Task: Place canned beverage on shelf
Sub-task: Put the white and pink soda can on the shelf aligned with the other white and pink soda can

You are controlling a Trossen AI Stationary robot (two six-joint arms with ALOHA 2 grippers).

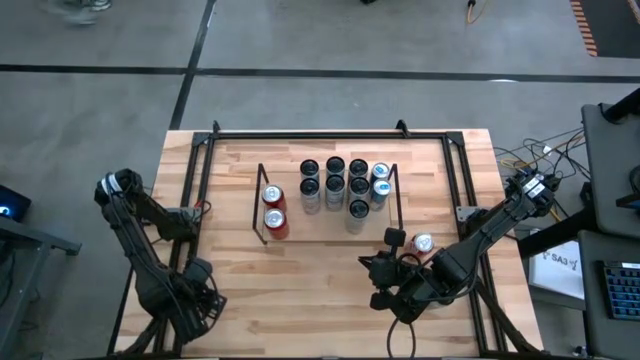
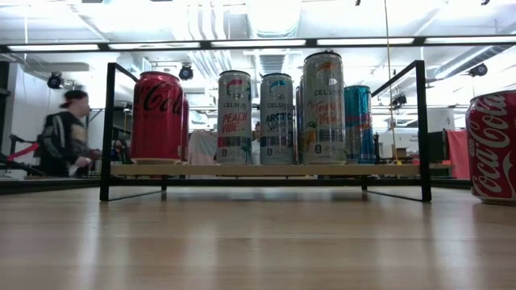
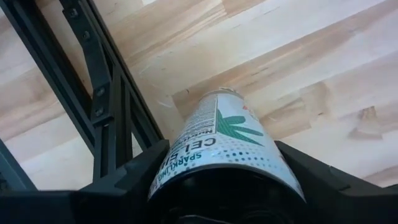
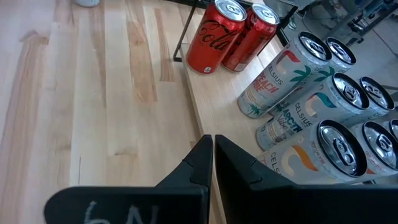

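A white canned beverage (image 3: 224, 134) with a green leaf print stands upright on the wooden table near its left front corner. My left gripper (image 3: 224, 163) points down over it and is closed on it; in the high view the gripper (image 1: 195, 300) hides the can. The shelf (image 1: 290, 180) lies at the table's middle back, holding two red cans (image 1: 273, 208) and several slim cans (image 1: 345, 185) upright on its wood base (image 2: 258, 170). My right gripper (image 4: 213, 158) hovers shut and holding nothing, in front of the shelf's right end. My left gripper comes at the can from above, pointing down. One finger (image 3: 140, 173) lies against one side of the can's wall (image 3: 180, 155), the other finger (image 3: 306, 169) against the opposite side, near the top. The can stays upright with its bottom on the table.
The table's black tubular frame (image 3: 106, 106) runs close beside the held can. One red can stands on the table right of the shelf; it shows large in the low view (image 2: 492, 145). A person (image 2: 68, 133) moves in the room behind.
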